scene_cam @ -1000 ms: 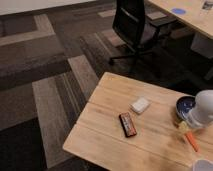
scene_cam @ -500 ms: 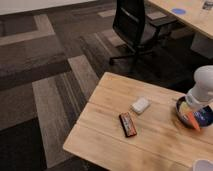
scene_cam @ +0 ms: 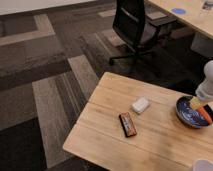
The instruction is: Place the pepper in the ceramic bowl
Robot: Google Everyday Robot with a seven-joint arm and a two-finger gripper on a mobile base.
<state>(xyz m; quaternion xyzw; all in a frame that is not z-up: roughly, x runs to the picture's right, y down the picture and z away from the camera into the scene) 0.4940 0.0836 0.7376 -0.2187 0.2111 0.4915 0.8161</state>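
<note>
The dark-blue ceramic bowl (scene_cam: 189, 115) sits on the wooden table (scene_cam: 150, 140) near its right edge. The small orange-red pepper (scene_cam: 204, 113) shows within the bowl's right part, directly beneath my gripper. My gripper (scene_cam: 200, 104), at the end of the white arm (scene_cam: 207, 82), hangs over the bowl's right side at the frame's right edge. I cannot tell whether the pepper rests in the bowl or is held just above it.
A white box (scene_cam: 140, 105) and a black-and-red bar (scene_cam: 128, 123) lie mid-table, left of the bowl. A white cup (scene_cam: 204, 165) stands at the bottom right corner. A black office chair (scene_cam: 134, 25) stands behind the table on patterned carpet, next to another desk (scene_cam: 187, 15).
The pepper has gone from the table in front of the bowl up into the bowl's area. My arm moved with it, up and back over the bowl.
</note>
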